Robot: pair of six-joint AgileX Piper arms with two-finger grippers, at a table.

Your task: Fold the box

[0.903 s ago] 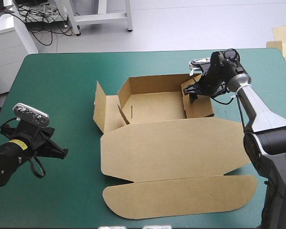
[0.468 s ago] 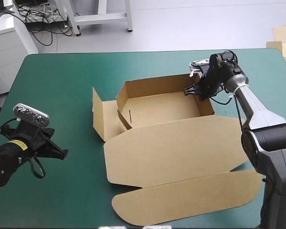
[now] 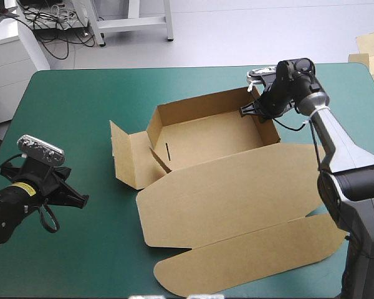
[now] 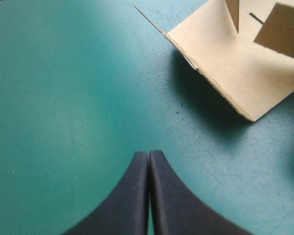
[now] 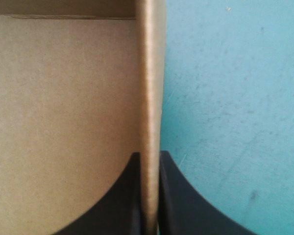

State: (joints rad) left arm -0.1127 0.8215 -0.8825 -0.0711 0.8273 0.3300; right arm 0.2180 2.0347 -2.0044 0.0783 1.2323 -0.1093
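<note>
Right gripper is clamped on the box, pinching its right wall at the far corner. The box sits mid-table: tray open, lid flat toward the near edge, long axis left-right and a bit skewed. Left gripper is closed on nothing, with the box's left flap ahead of it. Looks like spare board past the far right corner.

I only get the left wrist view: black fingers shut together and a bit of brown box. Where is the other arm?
Observer: In the high view the right gripper is at the box, at its far right corner.
Operator: Is it holding on?
Observer: Yes, the right wrist view shows its fingers pinching the upright side wall.
Operator: Is the lid up?
Observer: No, the lid lies flat on the teal-green cover, nearer the robot.
</note>
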